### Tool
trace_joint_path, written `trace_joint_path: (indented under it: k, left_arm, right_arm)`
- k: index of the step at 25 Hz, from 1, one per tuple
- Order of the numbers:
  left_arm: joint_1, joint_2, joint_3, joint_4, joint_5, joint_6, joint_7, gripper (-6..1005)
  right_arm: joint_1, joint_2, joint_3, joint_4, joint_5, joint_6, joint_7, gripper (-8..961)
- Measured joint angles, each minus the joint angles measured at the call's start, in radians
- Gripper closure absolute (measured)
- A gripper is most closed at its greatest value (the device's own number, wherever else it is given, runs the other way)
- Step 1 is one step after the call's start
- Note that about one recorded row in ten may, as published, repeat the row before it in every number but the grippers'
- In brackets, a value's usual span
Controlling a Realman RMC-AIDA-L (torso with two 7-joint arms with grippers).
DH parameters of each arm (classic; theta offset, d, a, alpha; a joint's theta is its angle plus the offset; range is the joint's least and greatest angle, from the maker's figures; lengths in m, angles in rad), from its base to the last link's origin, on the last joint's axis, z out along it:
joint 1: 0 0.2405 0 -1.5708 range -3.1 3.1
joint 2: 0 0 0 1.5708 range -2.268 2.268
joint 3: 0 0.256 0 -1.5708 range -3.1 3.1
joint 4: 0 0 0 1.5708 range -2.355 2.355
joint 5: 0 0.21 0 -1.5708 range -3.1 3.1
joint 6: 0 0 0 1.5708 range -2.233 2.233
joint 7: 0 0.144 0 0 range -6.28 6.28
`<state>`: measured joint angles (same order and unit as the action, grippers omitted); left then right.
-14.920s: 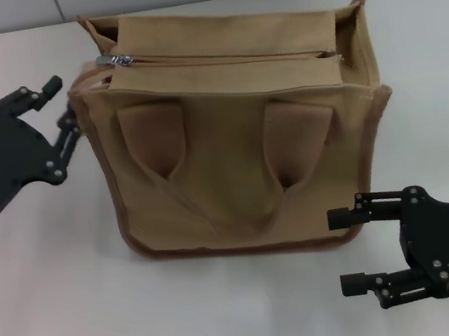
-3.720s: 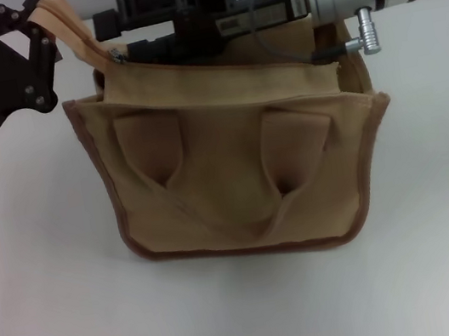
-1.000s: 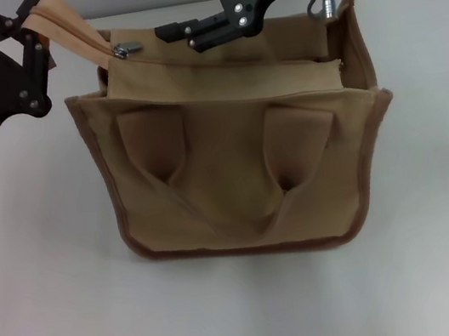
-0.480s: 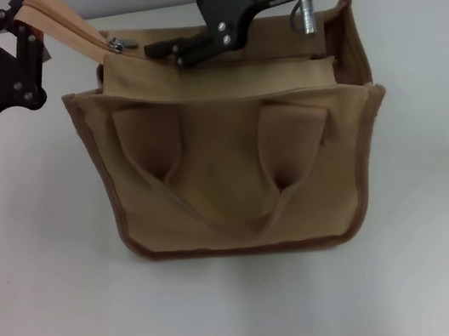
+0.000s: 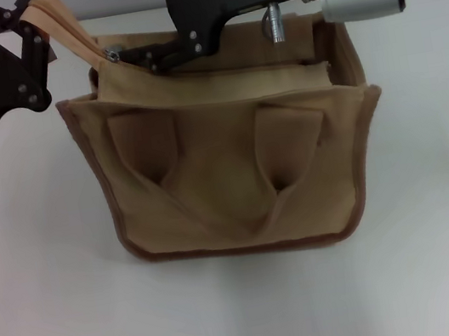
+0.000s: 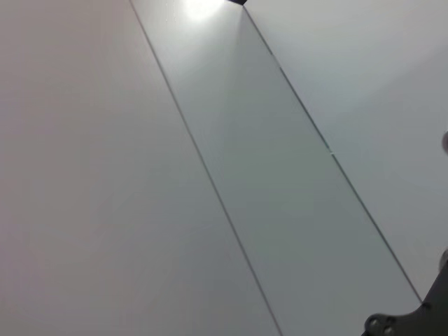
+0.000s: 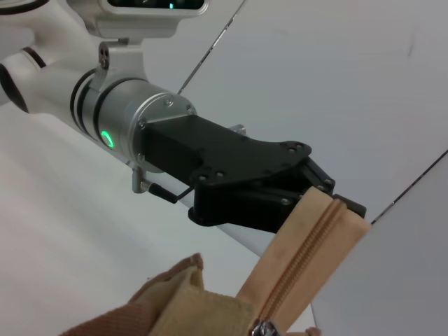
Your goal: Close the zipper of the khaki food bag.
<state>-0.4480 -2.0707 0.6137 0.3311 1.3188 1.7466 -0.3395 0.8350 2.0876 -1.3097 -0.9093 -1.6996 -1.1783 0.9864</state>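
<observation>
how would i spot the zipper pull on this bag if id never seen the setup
Start at the tan canvas bag in the middle of the white table. Follow its top edge to the robot's left corner, where the left gripper holds the fabric end strap up. The zipper pull sits at the strap's base, at the right gripper fingertips: the only small silver metal piece on the tan cloth.

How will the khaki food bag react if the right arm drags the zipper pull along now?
The khaki food bag looks like soft canvas, already sagging, so it will probably bunch or slide. The left end effector clamping the end strap should keep the zipper line taut. Right end effector sits by the pull.
</observation>
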Motion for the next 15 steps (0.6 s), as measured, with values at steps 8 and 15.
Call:
trace_joint_path:
  k: [8, 15]
  left_arm:
    - [-0.003, 0.001, 0.014, 0.005, 0.003, 0.031, 0.0, 982]
    - [-0.004, 0.001, 0.012, 0.005, 0.0, 0.035, -0.001, 982]
  right_arm:
    - [0.0, 0.002, -0.082, -0.017, 0.016, 0.057, -0.002, 180]
    - [-0.034, 0.003, -0.117, -0.047, 0.08, 0.076, -0.028, 179]
